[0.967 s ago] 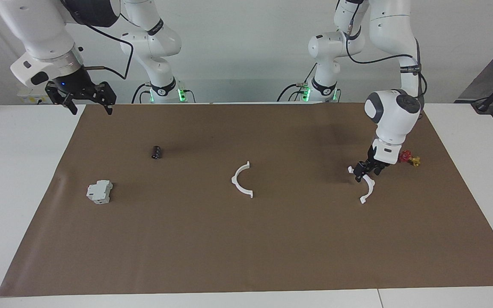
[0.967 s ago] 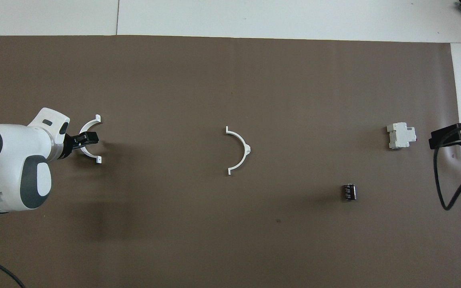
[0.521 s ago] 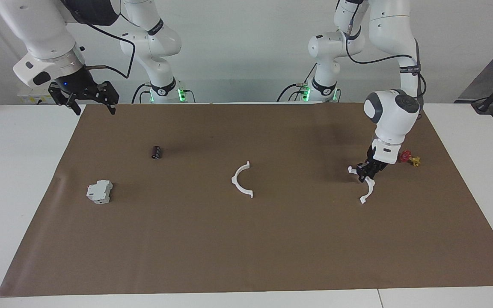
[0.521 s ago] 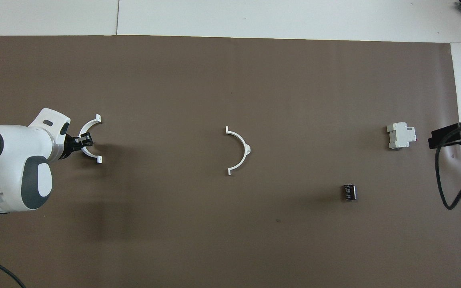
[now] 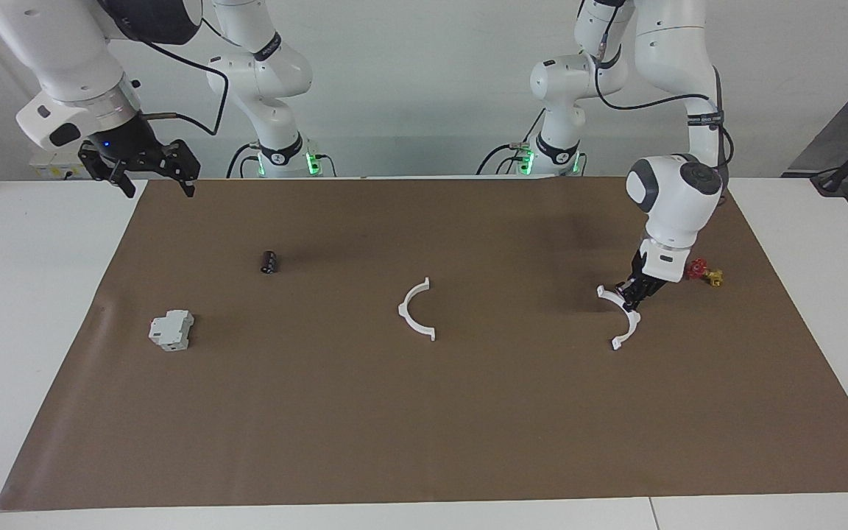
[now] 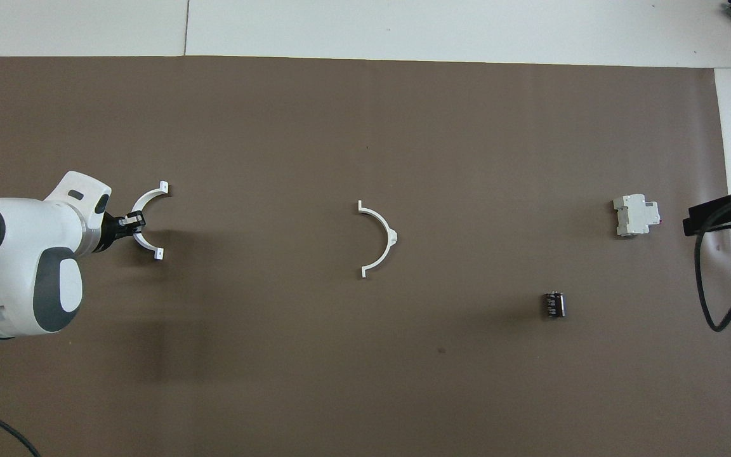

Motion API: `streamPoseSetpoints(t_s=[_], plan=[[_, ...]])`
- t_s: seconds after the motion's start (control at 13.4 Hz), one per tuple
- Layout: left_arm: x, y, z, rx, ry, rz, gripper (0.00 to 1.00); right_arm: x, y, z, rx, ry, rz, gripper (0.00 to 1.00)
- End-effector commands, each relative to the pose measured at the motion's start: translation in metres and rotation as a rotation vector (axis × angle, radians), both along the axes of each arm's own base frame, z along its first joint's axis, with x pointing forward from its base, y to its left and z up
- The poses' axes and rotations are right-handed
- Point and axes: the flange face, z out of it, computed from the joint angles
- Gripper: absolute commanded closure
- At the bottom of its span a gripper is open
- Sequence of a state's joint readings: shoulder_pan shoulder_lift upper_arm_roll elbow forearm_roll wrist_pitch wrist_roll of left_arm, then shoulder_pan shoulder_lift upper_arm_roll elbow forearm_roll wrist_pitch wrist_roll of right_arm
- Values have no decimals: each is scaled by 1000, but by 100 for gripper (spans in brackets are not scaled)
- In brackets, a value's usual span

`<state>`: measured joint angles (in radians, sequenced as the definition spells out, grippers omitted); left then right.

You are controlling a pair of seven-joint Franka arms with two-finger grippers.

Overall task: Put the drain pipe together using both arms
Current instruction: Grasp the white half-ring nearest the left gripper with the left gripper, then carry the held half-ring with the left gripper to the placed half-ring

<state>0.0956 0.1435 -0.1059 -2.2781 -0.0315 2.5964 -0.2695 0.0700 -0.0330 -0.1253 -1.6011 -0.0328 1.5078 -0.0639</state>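
Down at the left arm's end of the brown mat (image 5: pixel 468 427), the left gripper (image 5: pixel 634 296) pinches one thin white half-ring (image 5: pixel 624 322) mid-arc, tabs at its tips. Its twin half-ring (image 5: pixel 415 311) lies mid-mat. High up, the right gripper (image 5: pixel 152 174) waits spread wide, holding nothing, partly cut off overhead.

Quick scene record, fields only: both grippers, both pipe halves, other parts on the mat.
left gripper: shut on held half-ring, low over the mat at the left arm's end
held half-ring: white, pinched at mid-arc
free half-ring: lies mid-mat, untouched, apart from the held one
right gripper: open, raised over the mat edge at the right arm's end, waiting
valve: red and yellow, beside the left gripper
grey box: at the right arm's end
black part: nearer the robots than the grey box
assembly: not yet joined
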Motion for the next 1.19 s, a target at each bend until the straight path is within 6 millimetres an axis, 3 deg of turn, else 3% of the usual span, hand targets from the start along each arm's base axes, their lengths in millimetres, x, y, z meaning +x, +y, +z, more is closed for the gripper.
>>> streamPoseSetpoints(t_s=[0.0,0.37,0.74,0.89,1.04,1.12], plan=[[6,-45,15,-26,4,57,100,-2,0,1,27,-1,2,0],[12,-200,75,104,55,195,100,0,3,1,27,-8,8,0],[-18,-308,99,56,21,201,100,-1,2,1,27,-8,7,0],[-2,-327,92,15,30,209,100,0,3,1,27,-8,8,0],[-3,-351,54,29,55,184,100,0,3,1,27,-8,8,0],[-8,-350,45,42,68,180,100,0,3,1,27,-8,8,0]])
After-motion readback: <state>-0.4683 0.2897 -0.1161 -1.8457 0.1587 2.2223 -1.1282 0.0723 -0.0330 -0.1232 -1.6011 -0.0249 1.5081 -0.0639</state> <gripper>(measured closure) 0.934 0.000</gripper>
